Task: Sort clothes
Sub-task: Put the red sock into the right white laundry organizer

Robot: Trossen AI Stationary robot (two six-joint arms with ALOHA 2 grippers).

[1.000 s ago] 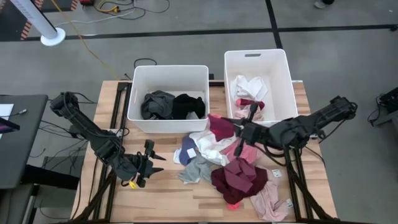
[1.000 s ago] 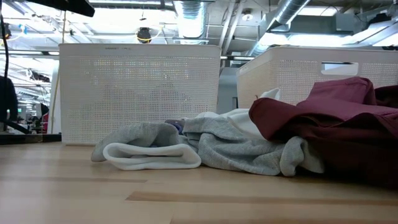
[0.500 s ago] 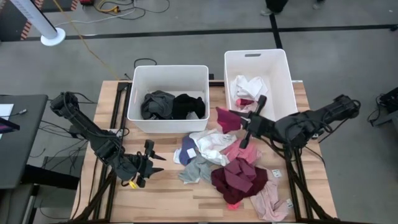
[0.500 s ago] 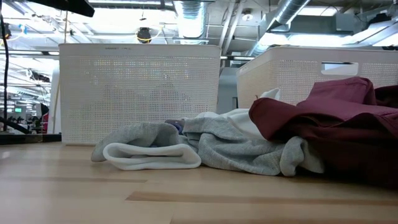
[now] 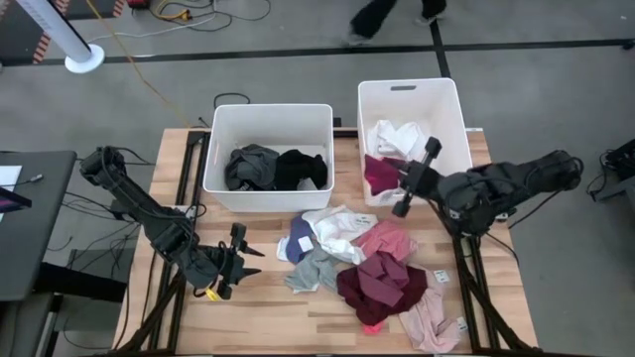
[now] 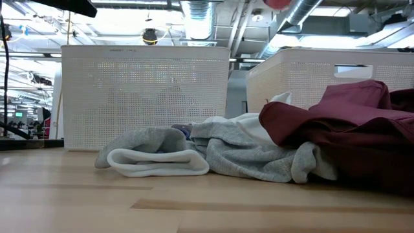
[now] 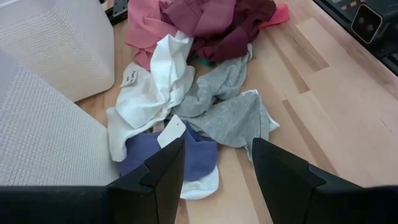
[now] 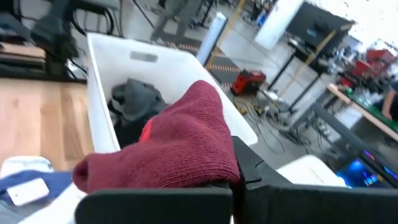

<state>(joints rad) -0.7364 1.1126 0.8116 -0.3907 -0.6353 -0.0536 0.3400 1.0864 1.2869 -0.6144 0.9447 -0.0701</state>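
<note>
Over the right white plastic bin (image 5: pixel 451 119), the right gripper (image 5: pixel 397 183) grasps a maroon knit garment (image 5: pixel 382 175).
Release only once fully inside; left gripper (image 5: pixel 238 260) waits, fingers spread.

Matt knitted maroon garment (image 8: pixel 177 146); smooth wooden table (image 5: pixel 268 317).

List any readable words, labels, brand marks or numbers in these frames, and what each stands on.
None can be read.
White tag on the white garment: a dark mark, too small to read.
White tag on the blue garment: looks blank.
Faint embossed line along the left bin rim: too blurred to read.
</note>
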